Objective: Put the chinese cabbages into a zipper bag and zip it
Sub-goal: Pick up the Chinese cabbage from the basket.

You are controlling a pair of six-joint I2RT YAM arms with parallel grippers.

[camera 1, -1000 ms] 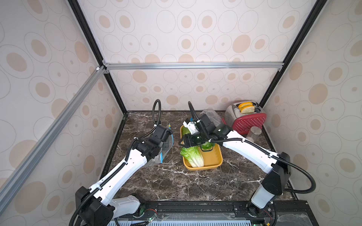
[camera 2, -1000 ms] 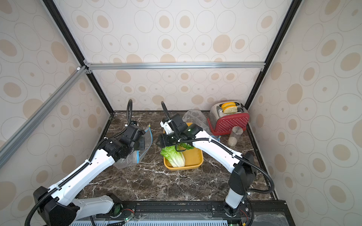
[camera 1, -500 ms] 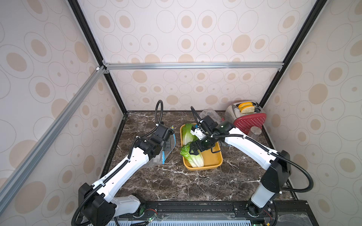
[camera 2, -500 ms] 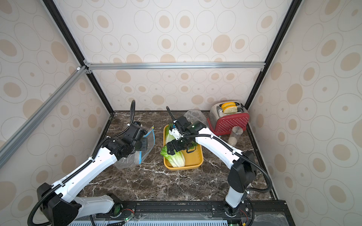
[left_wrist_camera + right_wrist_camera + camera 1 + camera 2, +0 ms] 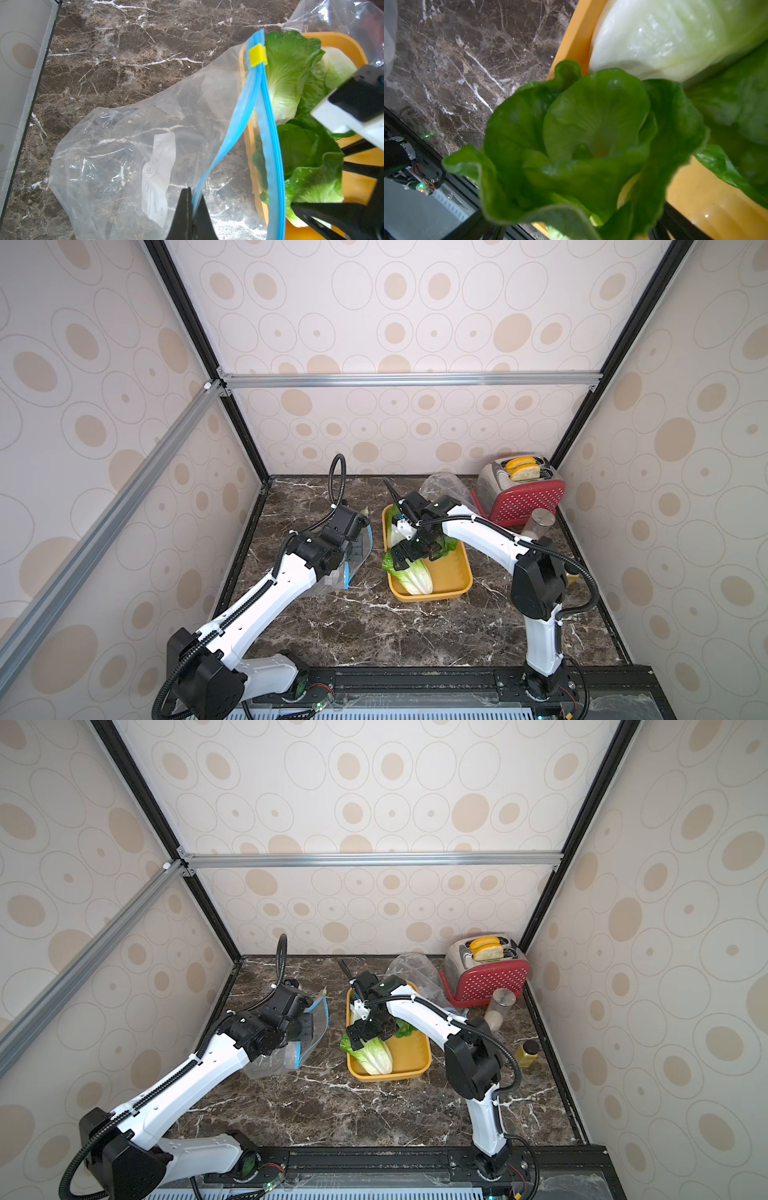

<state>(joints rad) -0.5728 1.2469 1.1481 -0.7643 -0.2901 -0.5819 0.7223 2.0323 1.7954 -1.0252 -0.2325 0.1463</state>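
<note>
Pinching: the left gripper is pressed together on the blue zip edge of the bag and holds that edge up off the table.
Bag: clear and crumpled, with a white label on its side. It sits just beside the tray on the left arm's side. Its body rests on the marble and its mouth gapes toward the tray.
Slider: yellow, at the zip's end away from the left gripper, by the tray's far left corner.
Tray: orange-yellow and shallow, with all the cabbages in it.
Near cabbage: lies in the tray's near left part, with its white base toward the near rim and its leafy end toward mid-tray.
Far cabbage: lies along the tray's far left rim, partly hidden by the right arm.
Third cabbage: its green leaves show at mid-tray beneath the right wrist, and its white base in the tray's far right part.
Right gripper: its fingers are spread wide over mid-tray and straddle the near cabbage's leafy end. Whether the pads touch the leaves cannot be told.
Second bag: clear, just behind the tray's far rim.
Toaster: red, with two slices in it. It stands behind and to the right of the tray, with a jar just beside it.
Bottle: small, with yellow contents, to the right of the tray and well apart from it.
</note>
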